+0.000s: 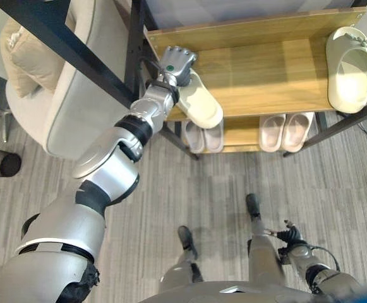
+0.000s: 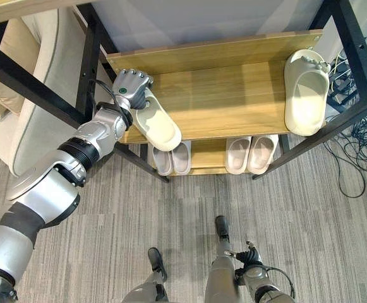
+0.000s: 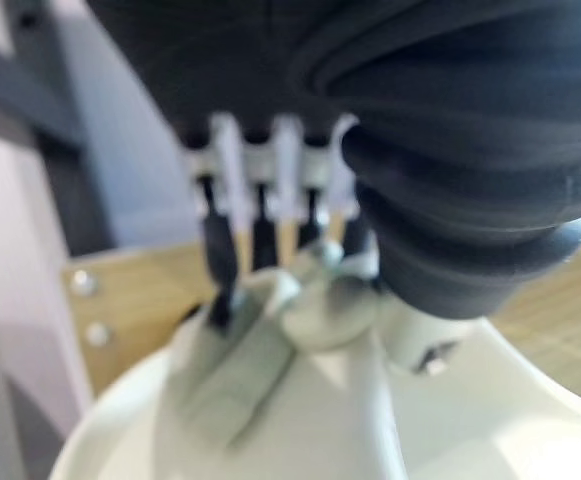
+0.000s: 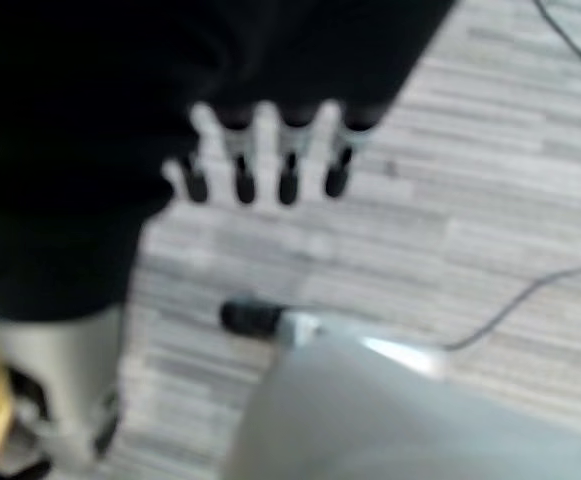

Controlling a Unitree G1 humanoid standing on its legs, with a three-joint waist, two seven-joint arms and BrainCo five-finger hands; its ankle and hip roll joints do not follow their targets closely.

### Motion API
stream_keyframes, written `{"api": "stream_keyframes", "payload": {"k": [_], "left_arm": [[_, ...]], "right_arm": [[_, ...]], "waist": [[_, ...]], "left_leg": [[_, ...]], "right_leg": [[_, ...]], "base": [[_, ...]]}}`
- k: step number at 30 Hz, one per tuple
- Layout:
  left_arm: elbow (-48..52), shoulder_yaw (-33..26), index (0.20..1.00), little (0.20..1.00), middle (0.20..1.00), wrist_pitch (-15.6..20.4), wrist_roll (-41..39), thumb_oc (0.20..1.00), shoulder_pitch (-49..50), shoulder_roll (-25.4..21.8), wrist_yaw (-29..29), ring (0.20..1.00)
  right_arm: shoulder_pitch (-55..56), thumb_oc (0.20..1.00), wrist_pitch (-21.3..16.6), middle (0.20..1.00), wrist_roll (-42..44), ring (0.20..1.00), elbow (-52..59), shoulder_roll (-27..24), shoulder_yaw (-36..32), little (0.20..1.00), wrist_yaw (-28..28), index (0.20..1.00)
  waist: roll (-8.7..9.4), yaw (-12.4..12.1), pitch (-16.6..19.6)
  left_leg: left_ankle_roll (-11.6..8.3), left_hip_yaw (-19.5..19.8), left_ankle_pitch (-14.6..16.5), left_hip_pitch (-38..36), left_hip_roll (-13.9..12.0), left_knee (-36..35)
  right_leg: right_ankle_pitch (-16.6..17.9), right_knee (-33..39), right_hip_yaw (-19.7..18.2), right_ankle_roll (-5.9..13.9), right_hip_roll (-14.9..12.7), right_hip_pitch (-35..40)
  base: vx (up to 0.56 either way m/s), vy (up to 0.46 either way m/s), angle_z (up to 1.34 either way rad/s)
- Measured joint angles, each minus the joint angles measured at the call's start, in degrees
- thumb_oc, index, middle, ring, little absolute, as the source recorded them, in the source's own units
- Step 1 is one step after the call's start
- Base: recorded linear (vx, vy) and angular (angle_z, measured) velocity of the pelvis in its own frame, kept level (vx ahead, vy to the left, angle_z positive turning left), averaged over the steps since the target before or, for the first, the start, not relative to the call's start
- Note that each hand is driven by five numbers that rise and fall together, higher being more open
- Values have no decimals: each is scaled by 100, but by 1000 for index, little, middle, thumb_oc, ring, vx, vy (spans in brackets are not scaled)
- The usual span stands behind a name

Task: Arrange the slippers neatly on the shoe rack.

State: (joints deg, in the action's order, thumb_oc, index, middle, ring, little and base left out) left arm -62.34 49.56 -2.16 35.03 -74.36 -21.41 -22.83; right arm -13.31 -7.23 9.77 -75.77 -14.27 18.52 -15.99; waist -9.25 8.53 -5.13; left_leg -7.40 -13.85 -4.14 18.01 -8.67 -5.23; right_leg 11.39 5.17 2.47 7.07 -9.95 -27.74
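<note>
Right hand [image 1: 292, 236] hanging by leg, fingers straight, empty. Two slipper pairs [image 2: 211, 155] on lower shelf. Left hand [image 2: 131, 88] curled round slipper [image 2: 158, 126] at top shelf [image 2: 234, 95] left front edge, heel overhanging. Black post [image 2: 90, 63] and armchair [image 1: 76, 76] close left. Mid-shelf bare; another slipper [image 2: 306, 91] far right.

The wooden shoe rack [image 2: 234, 95] carries two pale slippers on its top shelf — one [image 2: 159, 125] at the left front edge, one [image 2: 306, 91] at the right end — and two pairs [image 2: 172, 158] [image 2: 251, 153] on the lower shelf.
</note>
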Motion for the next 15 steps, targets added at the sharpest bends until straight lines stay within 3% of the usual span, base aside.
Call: {"api": "stream_keyframes", "payload": {"k": [13, 15], "left_arm": [[344, 215, 200, 200, 200, 26, 268, 200, 5, 70, -164, 200], [502, 214, 200, 200, 200, 32, 268, 200, 4, 278, -277, 200]], "right_arm": [[-33, 1000, -8, 1000, -88, 1000, 6, 30, -9, 1000, -72, 1000], [-58, 1000, -7, 1000, -91, 1000, 16, 40, -8, 1000, -99, 1000]], "waist": [[7, 49, 2], [12, 53, 5]], "left_leg": [[-1, -21, -2, -1, 8, 0], [-1, -69, -1, 1, 21, 0]], "right_leg": [[5, -34, -22, -6, -2, -31], [3, -107, -50, -5, -6, -104]], "base": [[0, 0, 0], [-20, -9, -10]]}}
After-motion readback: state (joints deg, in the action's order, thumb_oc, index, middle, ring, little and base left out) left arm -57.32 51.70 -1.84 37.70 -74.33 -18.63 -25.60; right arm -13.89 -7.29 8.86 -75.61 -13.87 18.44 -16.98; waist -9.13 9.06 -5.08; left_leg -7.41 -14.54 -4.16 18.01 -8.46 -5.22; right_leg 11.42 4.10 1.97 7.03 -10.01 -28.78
